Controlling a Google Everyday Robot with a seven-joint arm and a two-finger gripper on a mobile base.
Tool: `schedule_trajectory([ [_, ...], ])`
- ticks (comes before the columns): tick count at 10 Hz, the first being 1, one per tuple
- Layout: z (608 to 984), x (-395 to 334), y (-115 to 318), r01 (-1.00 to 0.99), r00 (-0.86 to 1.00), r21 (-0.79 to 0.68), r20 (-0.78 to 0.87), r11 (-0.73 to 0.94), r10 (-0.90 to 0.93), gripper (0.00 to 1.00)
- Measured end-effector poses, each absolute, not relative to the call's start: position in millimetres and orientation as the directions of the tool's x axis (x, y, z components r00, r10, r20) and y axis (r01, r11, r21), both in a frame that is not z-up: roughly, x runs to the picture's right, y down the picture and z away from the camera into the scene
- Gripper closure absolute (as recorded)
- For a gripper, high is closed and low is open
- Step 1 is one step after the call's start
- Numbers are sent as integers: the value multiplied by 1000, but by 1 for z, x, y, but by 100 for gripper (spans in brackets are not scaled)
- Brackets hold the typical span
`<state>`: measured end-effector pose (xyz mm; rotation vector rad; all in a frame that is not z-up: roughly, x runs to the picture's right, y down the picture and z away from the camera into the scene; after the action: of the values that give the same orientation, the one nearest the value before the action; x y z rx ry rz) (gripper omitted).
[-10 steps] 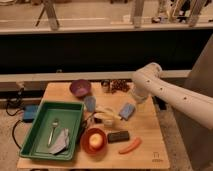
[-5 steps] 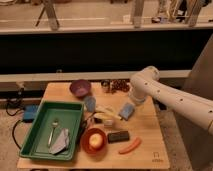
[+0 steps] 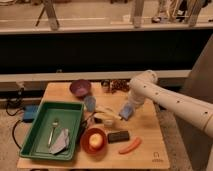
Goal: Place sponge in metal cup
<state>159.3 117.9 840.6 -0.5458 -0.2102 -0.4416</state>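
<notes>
A light blue sponge point(image 3: 126, 112) is on or just above the wooden table point(image 3: 150, 150), right of centre. My gripper point(image 3: 129, 106) is at the end of the white arm point(image 3: 165, 97) and comes down towards the sponge's top. It does not hold the sponge. The metal cup point(image 3: 90, 103), bluish grey and upright, stands to the left of the sponge, below a purple bowl point(image 3: 80, 88). A pale banana point(image 3: 107, 114) lies between the cup and the sponge.
A green tray point(image 3: 30, 137) at the left holds a fork and a grey cloth. A red bowl point(image 3: 95, 141) holds a round fruit. A black block point(image 3: 118, 135) and a carrot point(image 3: 130, 145) lie near the front. Small dark items point(image 3: 116, 86) stand at the back.
The arm's elbow has sunk a little and shifted left. The gripper has come down closer to the blue sponge, which has hardly moved.
</notes>
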Motion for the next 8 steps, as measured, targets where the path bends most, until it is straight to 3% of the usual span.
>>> schedule_trajectory([
  [4, 848, 155, 125, 480, 873, -452, 331, 752, -359, 23],
  [8, 853, 159, 109, 480, 871, -422, 333, 769, -360, 62],
])
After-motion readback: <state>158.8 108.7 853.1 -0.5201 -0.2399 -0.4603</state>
